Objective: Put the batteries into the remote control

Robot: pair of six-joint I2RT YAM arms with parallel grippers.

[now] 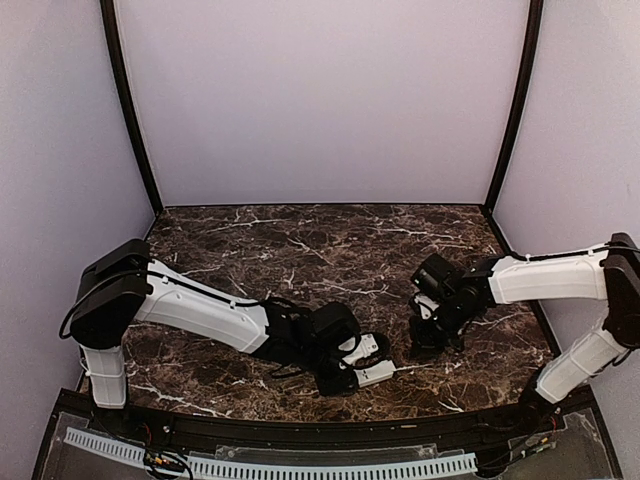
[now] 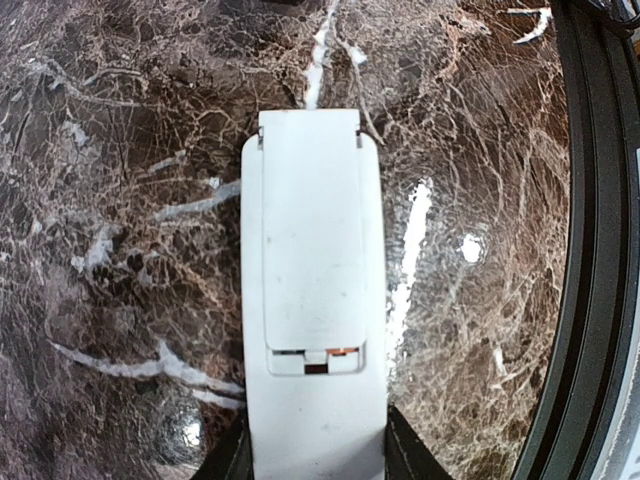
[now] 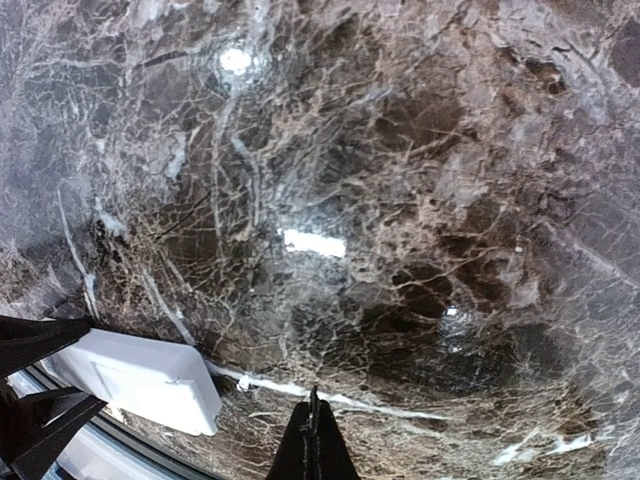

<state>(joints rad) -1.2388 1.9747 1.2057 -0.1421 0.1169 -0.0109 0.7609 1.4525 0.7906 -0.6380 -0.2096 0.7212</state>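
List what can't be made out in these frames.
- Batteries: none seen in any view. The cover on the remote hides whether they are inside.
- Remote face: the left wrist view shows only its back, and the bottom edge cuts off its near end.
- Left gripper: fingers mostly cut off by the bottom edge, left wrist view.
- Right gripper: tips hidden under its own wrist, top view.

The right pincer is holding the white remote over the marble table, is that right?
Not quite. It is the left pincer that is holding the white remote over the marble table. The left wrist view shows the remote clamped between its fingers. The right pincer is shut with nothing in it.
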